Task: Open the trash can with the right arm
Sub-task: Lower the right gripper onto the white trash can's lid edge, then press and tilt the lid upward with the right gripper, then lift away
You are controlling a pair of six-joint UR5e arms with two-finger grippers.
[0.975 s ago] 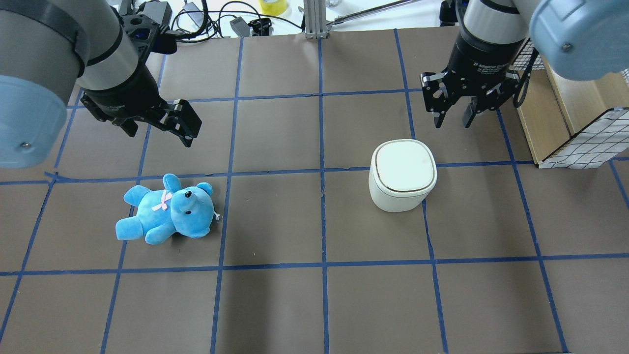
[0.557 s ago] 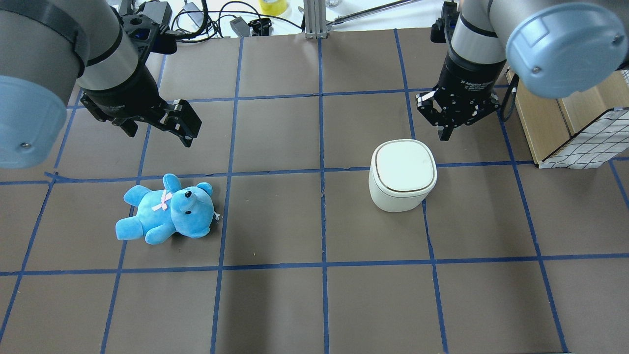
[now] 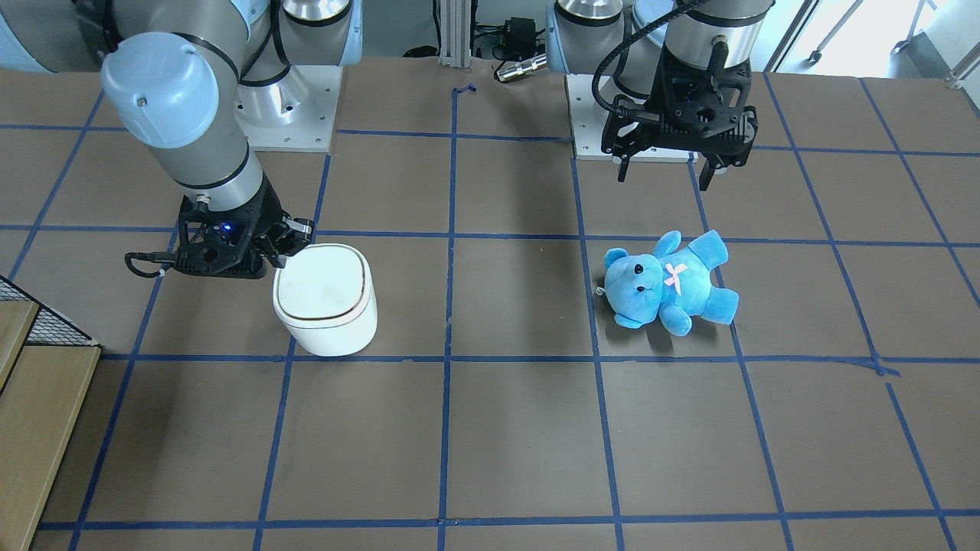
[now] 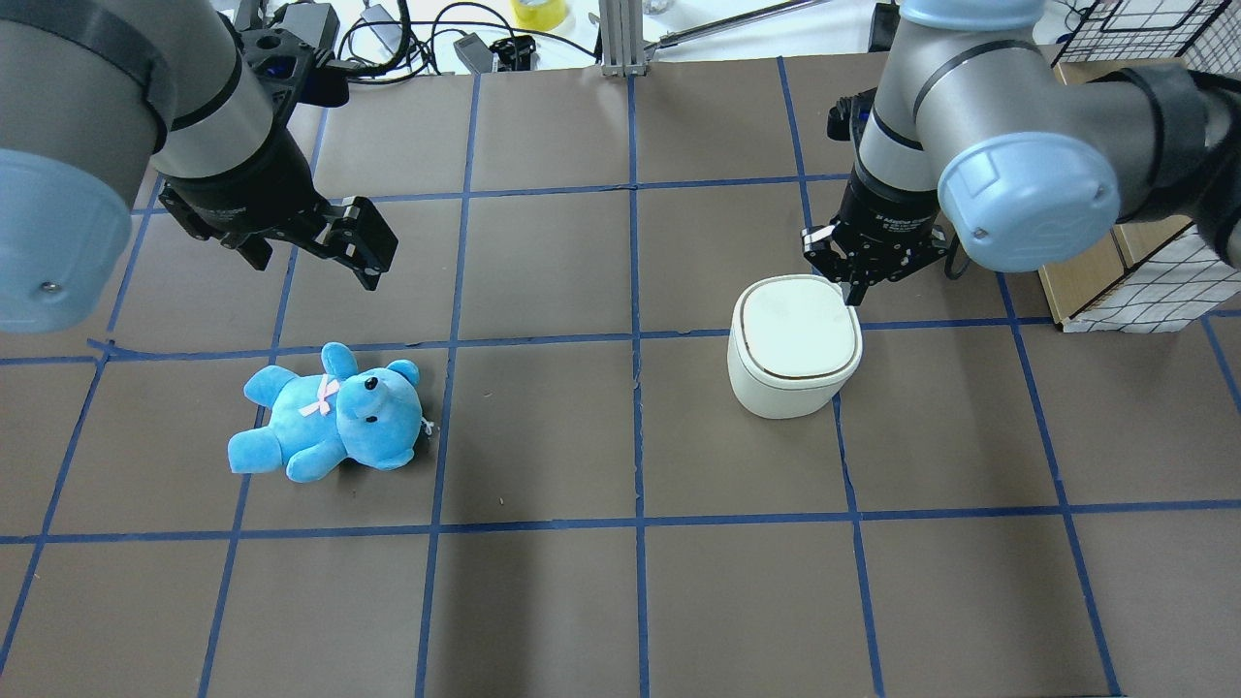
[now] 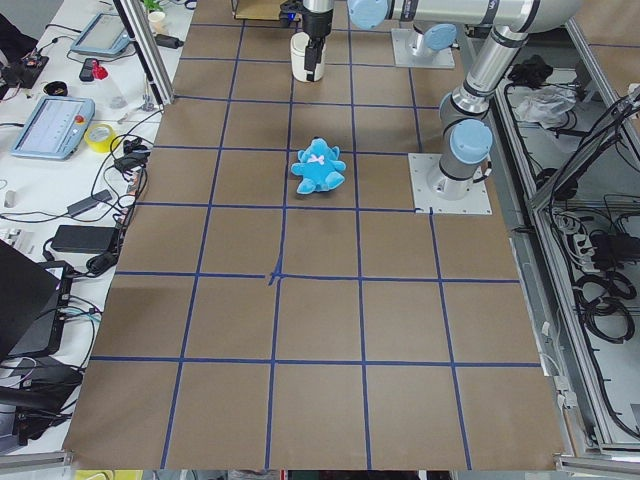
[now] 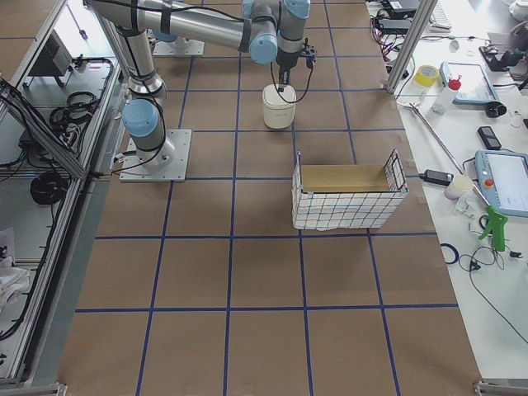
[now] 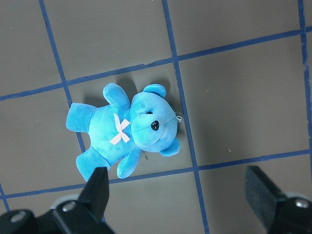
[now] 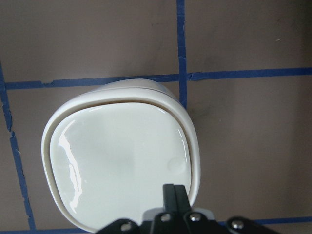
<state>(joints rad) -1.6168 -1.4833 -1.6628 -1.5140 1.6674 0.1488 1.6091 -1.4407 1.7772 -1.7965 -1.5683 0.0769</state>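
The white trash can (image 4: 795,349) stands right of the table's middle with its lid flat and closed. It also shows in the front view (image 3: 325,298) and the right wrist view (image 8: 122,165). My right gripper (image 4: 851,289), with its blue light on, is shut and empty. Its tips hang over the far right corner of the lid (image 8: 174,191). I cannot tell whether they touch the lid. My left gripper (image 4: 315,254) is open and empty. It hovers above and beyond the blue teddy bear (image 4: 330,417), which lies on its back (image 7: 126,134).
A wire-mesh basket with a wooden box (image 4: 1144,281) stands to the right of the trash can, close to the right arm's elbow. Cables and tools (image 4: 417,39) lie beyond the table's far edge. Blue tape lines grid the brown table (image 4: 620,601).
My right gripper has shut its fingers and moved down and nearer, from beyond the trash can to over its lid's far right corner. The left arm, bear and can have not moved.
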